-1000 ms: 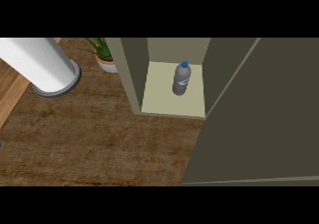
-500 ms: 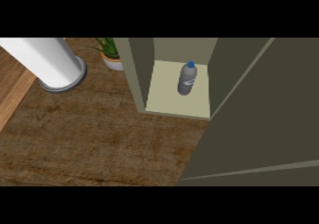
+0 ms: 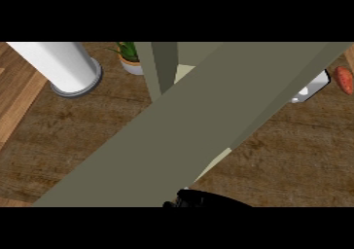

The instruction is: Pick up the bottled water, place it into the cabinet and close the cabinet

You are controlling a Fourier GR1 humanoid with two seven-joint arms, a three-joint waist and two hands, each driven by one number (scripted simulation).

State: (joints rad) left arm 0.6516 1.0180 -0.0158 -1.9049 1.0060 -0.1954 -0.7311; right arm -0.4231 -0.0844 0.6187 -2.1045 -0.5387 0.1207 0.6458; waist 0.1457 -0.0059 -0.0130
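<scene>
Most of the head view is taken up by the olive cabinet door [image 3: 201, 121], swung across the cabinet [image 3: 164, 65], so the bottled water cannot be seen. One black hand [image 3: 201, 199] is glimpsed at the lower edge below the door; whether its fingers are apart or curled cannot be told, nor which hand it is. On the wooden worktop [image 3: 294, 155] a white cylinder [image 3: 61, 65], a potted plant [image 3: 130, 58] and a red vegetable [image 3: 344, 80] are seen.

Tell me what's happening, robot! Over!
One black hand at the bottom edge, fingers unclear. Cabinet door swung across the view. Bottled water hidden. Door blocking.
</scene>
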